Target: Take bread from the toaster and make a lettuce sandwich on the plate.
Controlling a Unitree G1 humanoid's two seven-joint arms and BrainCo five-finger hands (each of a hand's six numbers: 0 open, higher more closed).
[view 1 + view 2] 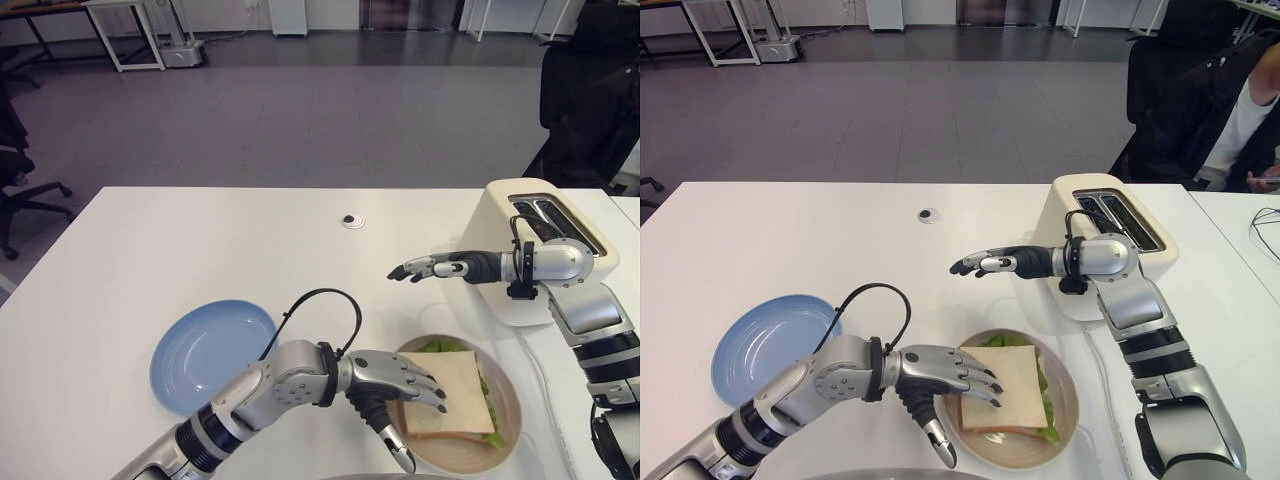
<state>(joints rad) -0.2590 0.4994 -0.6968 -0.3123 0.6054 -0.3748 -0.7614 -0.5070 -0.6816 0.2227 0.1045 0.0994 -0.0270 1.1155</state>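
Left eye view, blue plate: lies on the white table, at the front left.
Left hand: fingers stretched flat, gripping nothing, tips over the left edge of the sandwich.
Sandwich: bread on top, lettuce showing under it, on the beige plate.
Right hand: fingers stretched out, nothing held, above the table, in front of the toaster.
Toaster: upright at the table's right side, behind the beige plate.

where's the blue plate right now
The blue plate lies at the front left of the table, left of the sandwich plate and the left robot hand.
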